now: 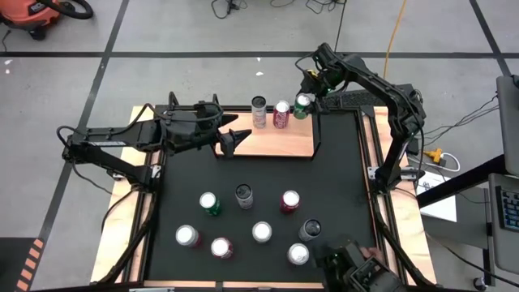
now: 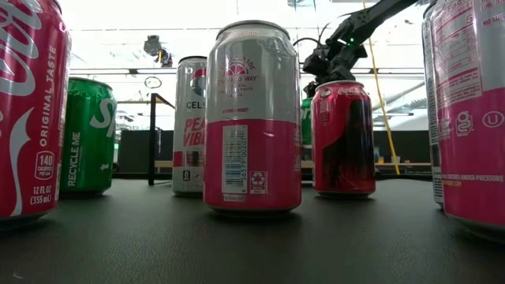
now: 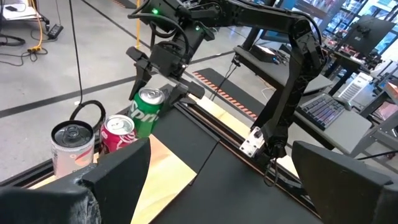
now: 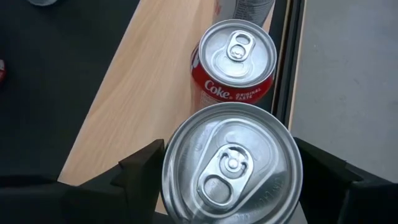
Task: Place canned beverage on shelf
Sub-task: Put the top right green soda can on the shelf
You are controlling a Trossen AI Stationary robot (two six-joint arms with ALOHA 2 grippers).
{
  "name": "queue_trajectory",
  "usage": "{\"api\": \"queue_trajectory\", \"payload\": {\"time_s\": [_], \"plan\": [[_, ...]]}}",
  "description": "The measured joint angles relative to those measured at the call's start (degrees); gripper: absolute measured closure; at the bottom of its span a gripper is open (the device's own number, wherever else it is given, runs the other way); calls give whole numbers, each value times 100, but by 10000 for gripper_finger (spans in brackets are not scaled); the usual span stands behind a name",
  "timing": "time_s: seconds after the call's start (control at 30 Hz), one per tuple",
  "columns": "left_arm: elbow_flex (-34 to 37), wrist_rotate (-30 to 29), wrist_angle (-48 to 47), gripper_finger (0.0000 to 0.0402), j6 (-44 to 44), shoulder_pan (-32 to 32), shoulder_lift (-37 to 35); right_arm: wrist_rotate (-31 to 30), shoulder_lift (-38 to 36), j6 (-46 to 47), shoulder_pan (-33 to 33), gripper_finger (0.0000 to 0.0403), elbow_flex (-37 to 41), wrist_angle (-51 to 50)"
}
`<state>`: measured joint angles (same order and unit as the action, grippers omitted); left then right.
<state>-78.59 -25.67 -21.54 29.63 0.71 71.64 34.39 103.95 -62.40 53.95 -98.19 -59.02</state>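
So here's the black mat point(image 1: 259, 174) filling the table, and along its far edge lies the shelf point(image 1: 272, 139), a light wooden board. Three cans are in a row at its back edge: a silver can point(image 1: 259, 108), a red Coke can point(image 1: 281, 112) and a green Sprite can point(image 1: 302, 104). The right gripper point(image 1: 306, 91) sits down over that green can, fingers point(image 4: 140, 168) clamping it on both sides, the can tilted and slightly above the board just beside the Coke. The left gripper point(image 1: 235, 139) hovers over the shelf's near left end, fingers spread wide, holding nothing. Out on the mat, eight more cans stand loose, among them a pink can point(image 2: 252, 118) nearest the low camera.
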Motion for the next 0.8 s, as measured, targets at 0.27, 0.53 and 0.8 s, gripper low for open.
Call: {"api": "queue_trajectory", "payload": {"time_s": [0.27, 0.53, 0.8], "plan": [[0, 0, -2, 13, 0, 0, 0, -7, 141, -539, -2, 135, 2, -96], [0, -4, -2, 13, -44, 0, 0, -133, 136, -1029, -2, 135, 0, -162], [0, -4, -3, 13, -174, -57, 0, -131, 136, -1179, -15, 135, 21, -231]]}}
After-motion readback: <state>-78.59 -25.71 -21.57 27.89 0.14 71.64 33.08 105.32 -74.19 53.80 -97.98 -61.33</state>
